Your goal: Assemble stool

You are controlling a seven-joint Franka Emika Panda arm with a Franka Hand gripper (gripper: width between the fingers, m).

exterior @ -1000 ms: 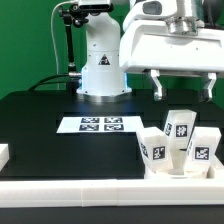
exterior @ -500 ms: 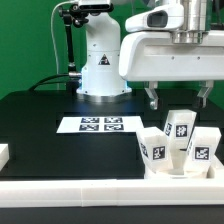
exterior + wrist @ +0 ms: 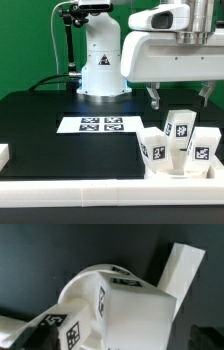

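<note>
While the gripper (image 3: 180,95) hangs wide open and empty above the stool legs (image 3: 178,128), an approach to a first pick is judged in hand. Legs are clustered at the exterior view's right, beside the border rail (image 3: 90,190). Next, descent is needed, with the jaws centred over one leg.

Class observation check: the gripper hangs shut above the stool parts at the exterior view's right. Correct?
Not shut. The exterior view shows the gripper open, fingers wide apart, hanging above the stool parts at that view's right.
</note>
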